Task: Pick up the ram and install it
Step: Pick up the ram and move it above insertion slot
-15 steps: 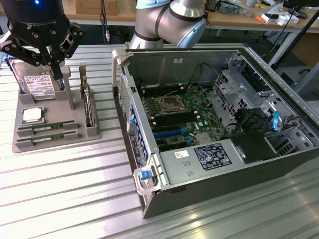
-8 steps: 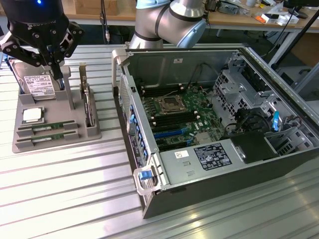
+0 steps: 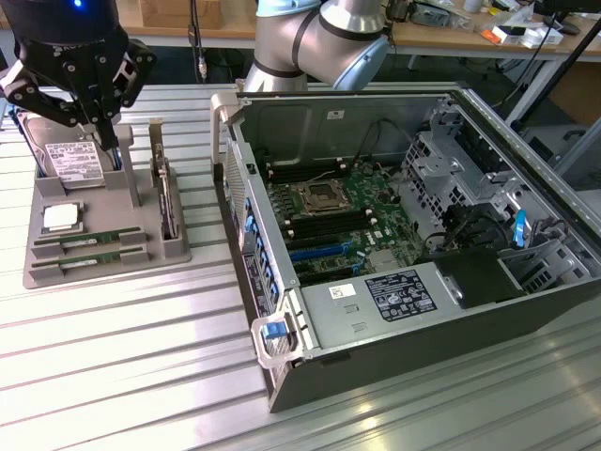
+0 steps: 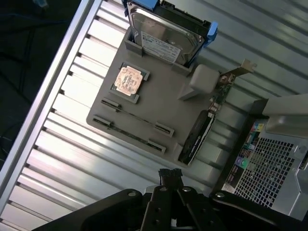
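Note:
Two green ram sticks lie in slots at the front of a grey parts tray: one ram stick and a second one just in front of it. In the wrist view they show edge-on as thin lines, the ram stick and its neighbour. My black gripper hangs above the back of the tray, near the hard drive, apart from the sticks and holding nothing. The gripper sits off the tray's edge in the wrist view. The open computer case shows its motherboard with long memory slots.
On the tray also stand a silver hard drive, a square processor chip and an upright expansion card. The case stands on the exterior view's right of the tray, its wall close to the card. Ribbed metal table lies all around.

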Controlling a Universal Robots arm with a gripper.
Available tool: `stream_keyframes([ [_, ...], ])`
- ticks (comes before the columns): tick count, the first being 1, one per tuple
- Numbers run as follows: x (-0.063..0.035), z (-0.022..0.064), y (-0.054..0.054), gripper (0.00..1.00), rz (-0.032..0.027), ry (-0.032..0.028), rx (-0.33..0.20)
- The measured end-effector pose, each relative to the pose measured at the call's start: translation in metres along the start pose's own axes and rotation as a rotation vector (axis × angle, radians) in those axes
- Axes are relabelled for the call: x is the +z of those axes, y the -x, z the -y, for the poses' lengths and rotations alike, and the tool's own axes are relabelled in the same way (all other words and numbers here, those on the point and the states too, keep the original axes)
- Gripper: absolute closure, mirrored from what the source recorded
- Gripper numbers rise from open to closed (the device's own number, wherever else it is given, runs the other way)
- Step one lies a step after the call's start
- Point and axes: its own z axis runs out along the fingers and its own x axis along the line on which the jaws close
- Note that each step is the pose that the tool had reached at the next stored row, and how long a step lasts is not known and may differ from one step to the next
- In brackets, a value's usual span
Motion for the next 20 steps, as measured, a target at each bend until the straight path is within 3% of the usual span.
stream_keyframes([
  [20,0.0,0.0,0.0,0.89,-0.0079,0.0044,-0.181],
])
